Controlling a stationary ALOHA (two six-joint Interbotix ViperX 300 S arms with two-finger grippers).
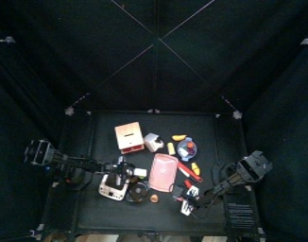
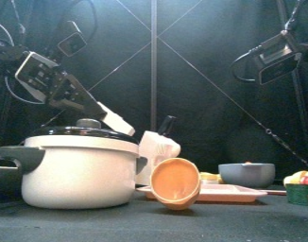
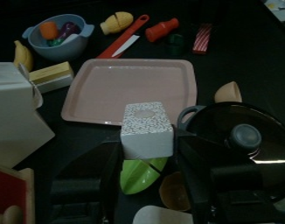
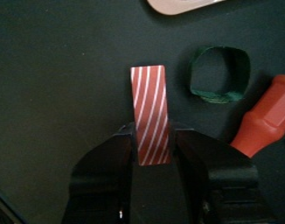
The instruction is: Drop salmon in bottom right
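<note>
A flat salmon-pink tray lies mid-table; it also shows in the left wrist view point(image 3: 131, 87) and low in the front view point(image 2: 235, 196). My right gripper point(image 1: 191, 196) is at the table's front right. In the right wrist view it point(image 4: 155, 144) is shut on the end of a red-and-white striped strip point(image 4: 149, 101), low over the table. The strip also shows in the left wrist view point(image 3: 202, 38). My left gripper point(image 1: 116, 173) is shut on a white block by the pot, left of the tray.
A white pot with a black lid point(image 2: 75, 170) stands front left. An orange-pink box point(image 1: 128, 137) stands behind the tray. A green ring point(image 4: 218, 73) and a red piece point(image 4: 261, 118) lie beside the strip. A speckled white block point(image 3: 149, 131) is held in the left gripper.
</note>
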